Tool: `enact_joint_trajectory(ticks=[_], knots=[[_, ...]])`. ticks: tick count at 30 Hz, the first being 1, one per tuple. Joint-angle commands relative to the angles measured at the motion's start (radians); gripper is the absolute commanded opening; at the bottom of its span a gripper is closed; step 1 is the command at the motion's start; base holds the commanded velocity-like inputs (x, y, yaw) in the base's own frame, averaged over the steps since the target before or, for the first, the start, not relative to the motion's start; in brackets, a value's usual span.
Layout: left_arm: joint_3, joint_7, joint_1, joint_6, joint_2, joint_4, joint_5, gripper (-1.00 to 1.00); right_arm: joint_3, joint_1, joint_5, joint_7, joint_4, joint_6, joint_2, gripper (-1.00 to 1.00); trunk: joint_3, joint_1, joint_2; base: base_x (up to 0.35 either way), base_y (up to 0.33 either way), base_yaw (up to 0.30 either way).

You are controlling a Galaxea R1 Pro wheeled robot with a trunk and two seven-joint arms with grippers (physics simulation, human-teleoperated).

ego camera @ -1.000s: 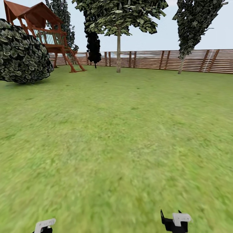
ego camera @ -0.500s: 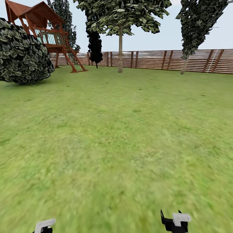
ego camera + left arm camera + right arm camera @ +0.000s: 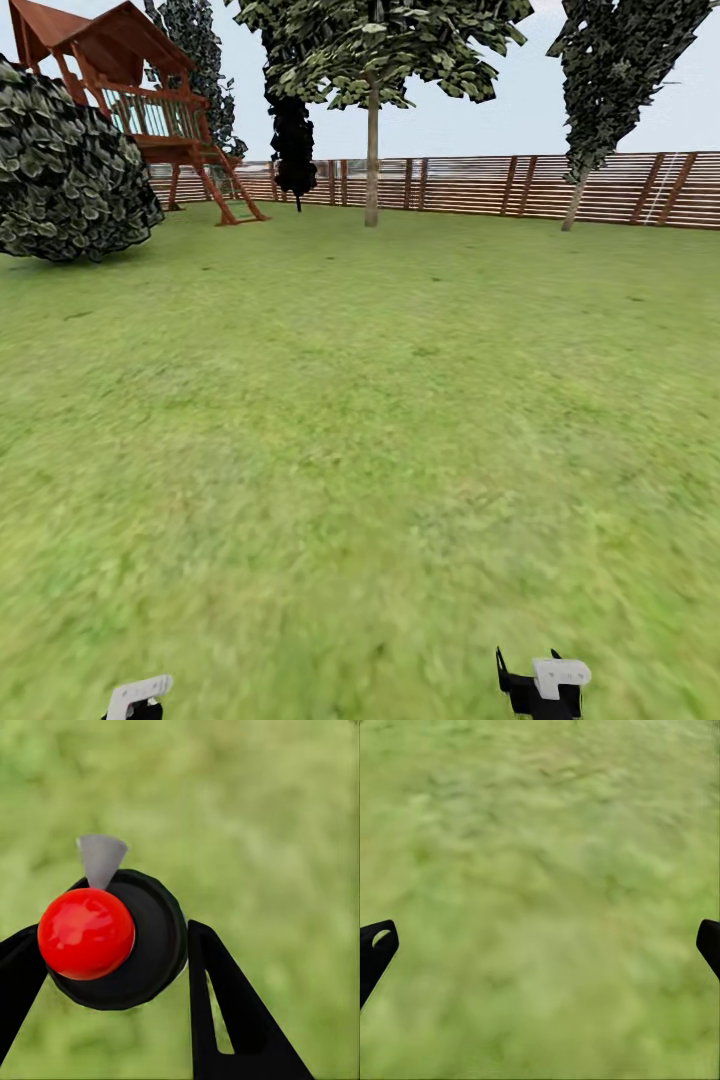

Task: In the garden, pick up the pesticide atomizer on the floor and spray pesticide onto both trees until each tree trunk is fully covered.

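The pesticide atomizer (image 3: 112, 941), black with a red knob, sat pinched between my left gripper's (image 3: 105, 960) fingers, low over the lawn (image 3: 380, 450). My right gripper (image 3: 540, 945) hung spread, holding nothing, above the grass. Far ahead, a slim tree (image 3: 372, 150) stood by the fence (image 3: 480, 185), well apart from me.

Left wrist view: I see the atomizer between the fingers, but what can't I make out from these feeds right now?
- Atomizer: body and nozzle direction hidden beneath its own red knob and black cap.
- Left gripper: fingertips hidden behind the atomizer; head view cuts it at the bottom edge.
- Right gripper: fingers cut by both side edges, wide apart.
- Tree trunk: too far for bark or spray cover.
- Lawn: blurred nearby.
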State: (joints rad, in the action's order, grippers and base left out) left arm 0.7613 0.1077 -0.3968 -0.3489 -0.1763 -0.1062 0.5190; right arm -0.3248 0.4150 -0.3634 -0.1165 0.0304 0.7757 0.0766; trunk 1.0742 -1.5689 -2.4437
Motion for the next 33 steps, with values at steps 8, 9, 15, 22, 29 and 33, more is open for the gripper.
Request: enact_joint_trajectory(ticks=[8,9,15,22,29,33], knots=[[0.009,0.006,-0.001,-0.002,0.000,-0.001,0.004,-1.00,-0.001,0.001,-0.011,-0.009,-0.001,0.002,0.000,1.00,0.001,0.000,0.000,0.340,0.000,0.000],[0.009,0.006,-0.001,-0.002,0.000,-0.001,0.004,-1.00,-0.001,0.001,-0.011,-0.009,-0.001,0.002,0.000,1.00,0.001,0.000,0.000,0.340,0.000,0.000],[0.009,0.006,-0.001,-0.002,0.000,-0.001,0.004,-1.00,-0.001,0.001,-0.011,-0.009,-0.001,0.002,0.000,1.00,0.001,0.000,0.000,0.340,0.000,0.000],[0.009,0.006,-0.001,-0.002,0.000,-0.001,0.004,-1.00,-0.001,0.001,-0.011,-0.009,-0.001,0.002,0.000,1.00,0.001,0.000,0.000,0.340,0.000,0.000],[0.009,0.006,0.001,-0.002,0.000,0.000,0.004,-1.00,-0.002,0.001,-0.011,-0.009,-0.001,0.002,0.000,1.00,0.001,0.000,0.000,0.340,0.000,0.000],[0.009,0.006,0.001,-0.002,0.000,0.000,0.004,-1.00,-0.002,0.001,-0.011,-0.009,-0.001,0.002,0.000,1.00,0.001,0.000,0.000,0.340,0.000,0.000]])
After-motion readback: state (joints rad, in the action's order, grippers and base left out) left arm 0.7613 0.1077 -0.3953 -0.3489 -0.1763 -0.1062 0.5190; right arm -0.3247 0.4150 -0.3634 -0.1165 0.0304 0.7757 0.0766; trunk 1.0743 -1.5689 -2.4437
